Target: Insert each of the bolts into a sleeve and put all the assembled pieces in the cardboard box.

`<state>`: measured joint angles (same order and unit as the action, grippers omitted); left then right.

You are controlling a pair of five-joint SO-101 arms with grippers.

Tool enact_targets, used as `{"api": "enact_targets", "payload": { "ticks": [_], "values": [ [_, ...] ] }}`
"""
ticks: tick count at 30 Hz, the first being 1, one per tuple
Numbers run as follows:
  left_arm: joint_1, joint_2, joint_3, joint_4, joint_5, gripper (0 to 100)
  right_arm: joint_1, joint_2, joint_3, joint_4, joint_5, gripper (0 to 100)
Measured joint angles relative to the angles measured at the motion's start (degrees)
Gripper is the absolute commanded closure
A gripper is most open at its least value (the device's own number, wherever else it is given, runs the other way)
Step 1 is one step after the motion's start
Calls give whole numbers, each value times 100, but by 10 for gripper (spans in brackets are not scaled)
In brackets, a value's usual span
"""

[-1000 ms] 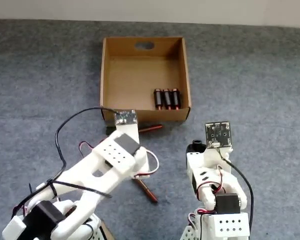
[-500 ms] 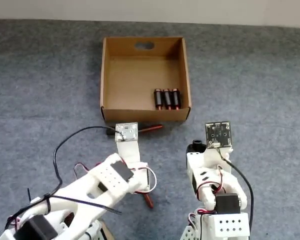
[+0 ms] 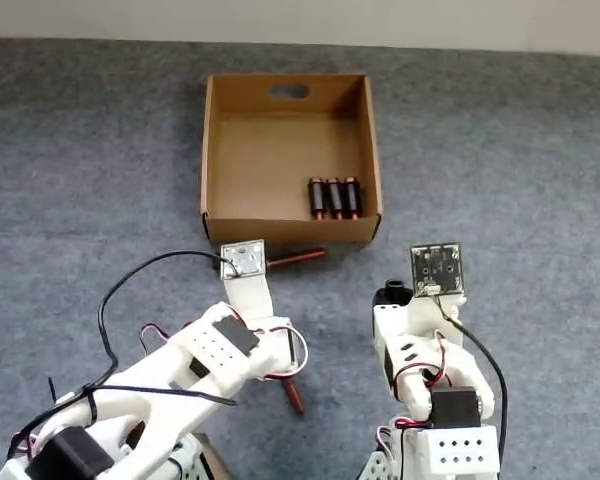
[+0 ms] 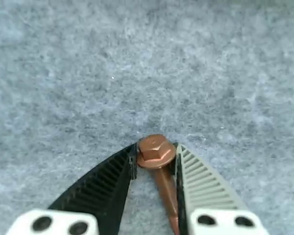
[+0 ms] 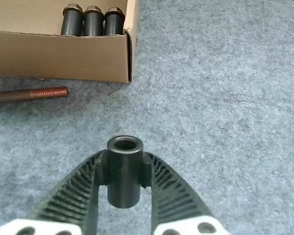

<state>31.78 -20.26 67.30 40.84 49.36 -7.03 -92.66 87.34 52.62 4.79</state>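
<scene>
Wrist views show left fingers (image 4: 108, 186) open around bolt (image 4: 157, 152), right fingers (image 5: 174, 193) clasping sleeve (image 5: 123, 171).

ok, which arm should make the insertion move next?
Left, probably: the left gripper is open around a bolt; the right gripper holds the sleeve with its bore end clear.

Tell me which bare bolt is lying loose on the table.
The bolt beside the cardboard box's front wall. The other bare bolt is between the open left jaws; the three in the box wear sleeves.
</scene>
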Motion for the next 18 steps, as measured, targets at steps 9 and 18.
{"api": "enact_targets", "payload": {
  "ticks": [9, 18],
  "values": [
    [-35, 0, -18, -18, -220, 854, 0, 0, 0, 0, 0, 992],
    [-35, 0, -97, 9, -229, 968, 0, 0, 0, 0, 0, 992]
  ]
}}
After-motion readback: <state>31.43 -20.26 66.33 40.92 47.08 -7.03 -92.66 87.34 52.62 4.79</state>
